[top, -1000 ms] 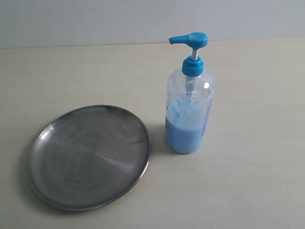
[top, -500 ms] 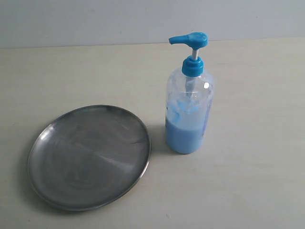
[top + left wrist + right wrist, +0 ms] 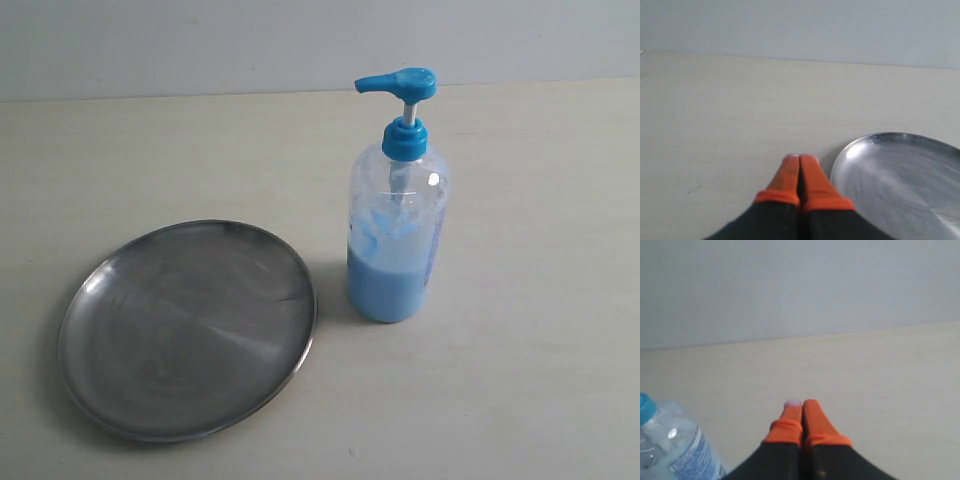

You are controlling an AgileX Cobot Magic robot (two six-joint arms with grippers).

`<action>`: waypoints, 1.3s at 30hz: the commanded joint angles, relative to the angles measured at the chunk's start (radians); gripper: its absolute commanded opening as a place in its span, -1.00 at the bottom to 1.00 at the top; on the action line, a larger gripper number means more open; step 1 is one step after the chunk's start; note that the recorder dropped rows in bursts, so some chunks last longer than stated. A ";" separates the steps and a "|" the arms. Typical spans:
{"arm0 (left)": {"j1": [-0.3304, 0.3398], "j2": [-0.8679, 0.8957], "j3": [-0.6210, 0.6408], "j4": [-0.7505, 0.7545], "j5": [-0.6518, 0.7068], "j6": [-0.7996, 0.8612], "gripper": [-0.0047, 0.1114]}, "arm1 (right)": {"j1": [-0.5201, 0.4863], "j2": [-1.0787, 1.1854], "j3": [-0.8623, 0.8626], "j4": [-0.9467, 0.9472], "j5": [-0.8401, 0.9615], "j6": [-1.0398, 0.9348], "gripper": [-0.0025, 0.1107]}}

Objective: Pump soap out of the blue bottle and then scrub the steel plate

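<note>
Brushed grey steel on the plate [image 3: 150, 340]: dull, finely scratched, brighter along the rim. Clear glossy plastic for the bottle [image 3: 425, 200], opaque smooth blue plastic for the pump [image 3: 398, 83]. Creamy, opaque pale-blue soap [image 3: 388, 285] inside. Matt, pale, faintly grained table [image 3: 520, 380]. Matt orange tips on left gripper [image 3: 799, 159] and right gripper [image 3: 801, 404], matt black behind.

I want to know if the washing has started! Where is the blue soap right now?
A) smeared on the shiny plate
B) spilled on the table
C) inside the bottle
C: the soap fills the lower part of the blue bottle, while the steel plate beside it shows only grey metal.
</note>
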 commanded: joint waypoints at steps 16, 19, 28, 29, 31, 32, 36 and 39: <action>0.002 -0.006 0.002 -0.006 -0.010 -0.004 -0.92 | 0.051 0.310 -0.042 0.786 0.262 -0.915 -0.96; 0.002 -0.006 0.002 -0.006 -0.010 -0.004 -0.92 | 0.159 0.359 -0.042 0.648 0.192 -0.815 -0.96; 0.002 -0.006 0.002 -0.006 -0.010 -0.004 -0.92 | 0.360 0.368 -0.035 -0.108 0.040 -0.011 -0.96; 0.002 -0.006 0.002 -0.006 -0.010 -0.004 -0.92 | 0.369 0.368 -0.030 -0.161 0.025 0.066 -0.96; 0.002 -0.006 0.002 -0.006 -0.010 -0.004 -0.92 | 0.385 0.368 -0.003 -0.283 -0.025 0.216 -0.96; 0.002 -0.006 0.002 -0.006 -0.010 -0.004 -0.92 | 0.391 0.368 0.014 -0.321 -0.049 0.267 -0.96; 0.002 -0.006 0.002 -0.006 -0.010 -0.004 -0.92 | 0.402 0.368 0.061 -0.440 -0.163 0.427 -0.96; 0.002 -0.006 0.002 -0.006 -0.010 -0.004 -0.92 | 0.402 0.368 0.092 -0.452 -0.253 0.430 -0.96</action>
